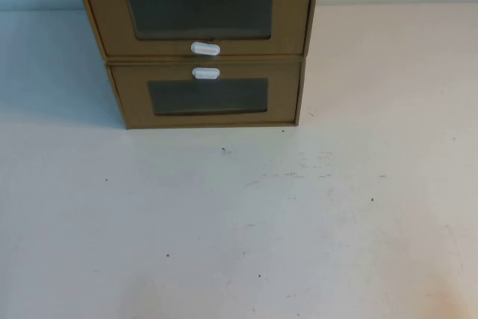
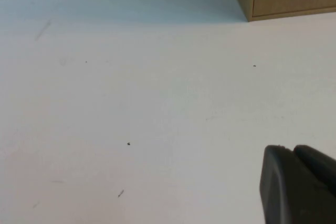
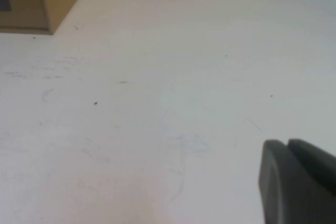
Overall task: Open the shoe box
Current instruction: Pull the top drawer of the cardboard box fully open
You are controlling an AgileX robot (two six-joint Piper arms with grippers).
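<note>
Both arms are out of the high view, so each pincer shows only in its own wrist cam. L gripper [image 2: 291,150]: fingers pressed together, nothing between them, hanging over bare table [image 1: 239,229]. R gripper [image 3: 287,144]: same, shut and empty, also over bare table. The target is two drawer-style boxes stacked at the far side, upper shoe box [image 1: 198,13] sitting on lower shoe box [image 1: 209,98], fronts facing the robot. From either pincer the stack lies ahead with open tabletop between. Each wrist cam catches just one bottom front corner of the stack, so neither is lined up w/ the front yet. The stack sits a bit to the robot's left of centre, so the L arm is prob. slightly nearer, though not by much. Key relation: the two white pulls, upper handle [image 1: 205,48] and lower handle [image 1: 206,73], are short bars lying crosswise, parallel to the box front, one just above the other near the seam. So I'd guess fingers need to part and come in straight from the front, spanning the bar's thin side. Can't tell which box is meant. Plenty of free room in front for a flap to swing. The tight spot is the small gap between the handles.
</note>
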